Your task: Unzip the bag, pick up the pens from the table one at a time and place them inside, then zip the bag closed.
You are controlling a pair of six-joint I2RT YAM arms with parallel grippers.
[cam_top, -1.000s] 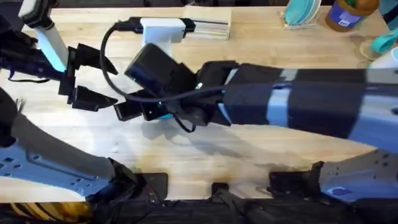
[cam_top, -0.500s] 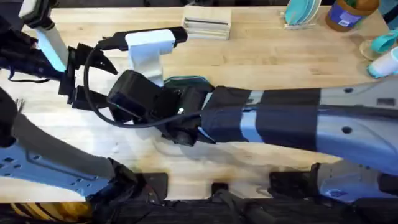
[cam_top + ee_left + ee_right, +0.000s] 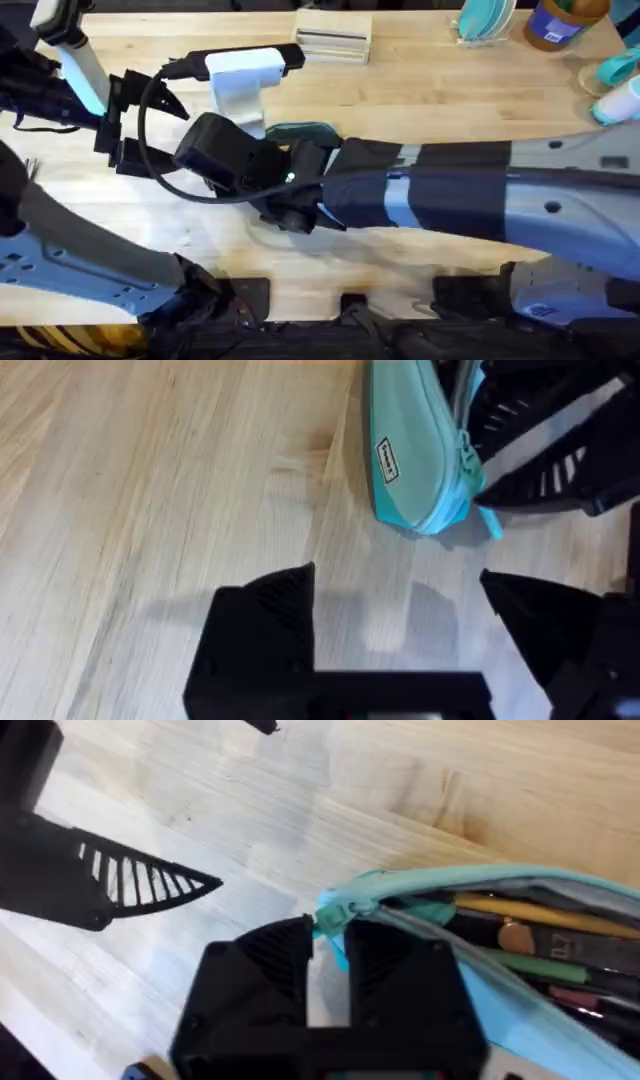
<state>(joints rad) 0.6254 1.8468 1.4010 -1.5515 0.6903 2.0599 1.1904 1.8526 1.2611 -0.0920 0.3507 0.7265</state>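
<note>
Bag: a long soft teal-blue pouch (image 3: 415, 450) lying on the light wooden table (image 3: 430, 110), near the middle, mostly covered by the right arm in the overhead view (image 3: 300, 130).
Bag label: a small white tag (image 3: 387, 460) is sewn on its side.
Bag zipper: open along its length; the teal pull tab (image 3: 335, 920) is at the end of the bag, between the right gripper's (image 3: 330, 955) black fingers.
Bag content: several pens lie lengthwise inside, among them a yellow one (image 3: 530, 908), a green one (image 3: 520, 963) and a dark one (image 3: 540, 935).
</note>
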